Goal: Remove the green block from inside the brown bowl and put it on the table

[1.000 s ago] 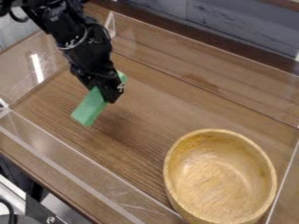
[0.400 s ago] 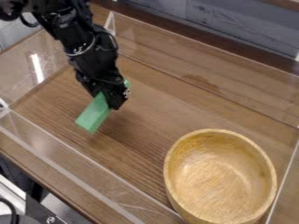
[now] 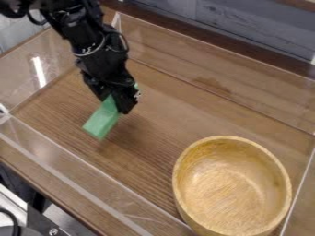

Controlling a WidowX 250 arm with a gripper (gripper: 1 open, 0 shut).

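1. The green block (image 3: pixel 103 120) hangs tilted over the table (image 3: pixel 185 101), its lower end at or just above the wood, well apart from the empty brown bowl (image 3: pixel 234 189).
2. The pincer (image 3: pixel 120 100) is shut on the block's upper end, pointing steeply down.
3. Risk: let go while the block is this slanted, it may tip over or skid, perhaps toward the clear wall (image 3: pixel 74 175) nearby.
4. Risk: pressing lower could jam the block's end against the wood and twist it in the grip.
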